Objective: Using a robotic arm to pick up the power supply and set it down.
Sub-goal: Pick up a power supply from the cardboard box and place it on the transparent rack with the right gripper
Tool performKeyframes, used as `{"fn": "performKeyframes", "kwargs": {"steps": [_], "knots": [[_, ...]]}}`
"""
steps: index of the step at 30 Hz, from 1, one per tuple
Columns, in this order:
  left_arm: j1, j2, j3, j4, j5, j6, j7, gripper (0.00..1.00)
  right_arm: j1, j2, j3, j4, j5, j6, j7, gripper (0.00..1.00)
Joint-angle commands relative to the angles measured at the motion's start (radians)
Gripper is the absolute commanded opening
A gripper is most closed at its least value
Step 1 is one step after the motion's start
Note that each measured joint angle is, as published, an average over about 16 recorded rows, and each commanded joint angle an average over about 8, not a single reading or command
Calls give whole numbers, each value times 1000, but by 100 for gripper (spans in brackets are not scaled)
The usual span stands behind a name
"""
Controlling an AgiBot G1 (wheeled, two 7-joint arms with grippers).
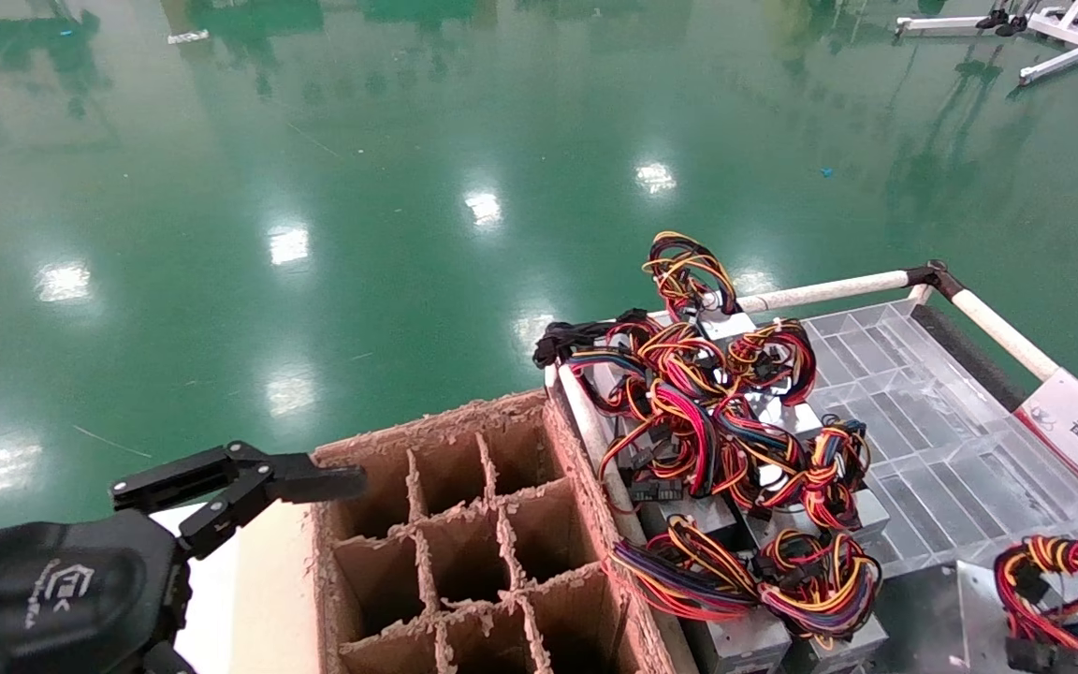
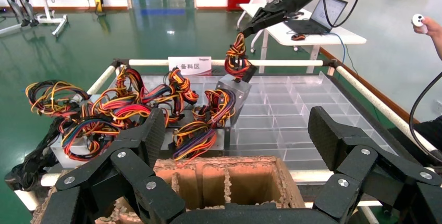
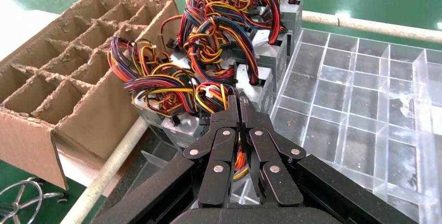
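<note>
Green glossy floor [image 1: 314, 168] surrounds the clear tray [image 3: 359, 109], above which the right gripper [image 3: 240, 110], jaws clenched on the wire bundle [image 2: 237, 57], dangles the power supply [image 2: 233, 89] straight below, while the left gripper [image 1: 249, 482] hangs released by the cardboard box [image 1: 464, 524]

The head view looks steeply down from above at the divided cardboard box [image 1: 464, 543] and the clear tray [image 1: 913, 440]. The left wrist view faces level across the same box toward the tray; the right wrist view looks down at both from close by.
</note>
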Motion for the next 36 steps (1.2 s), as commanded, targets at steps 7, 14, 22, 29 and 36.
{"fn": "performKeyframes", "kwargs": {"steps": [7,14,22,29,36], "knots": [[0,0,0,0,0,0,0,100,45,-17,7,-24,-64,3,11,0],[0,0,0,0,0,0,0,100,93,-59,7,-36,-128,3,26,0],[0,0,0,0,0,0,0,100,140,-103,-4,-53,-184,1,50,0],[0,0,0,0,0,0,0,100,141,-124,-15,-93,-181,2,56,0],[0,0,0,0,0,0,0,100,124,-142,-18,-144,-153,5,44,0]]}}
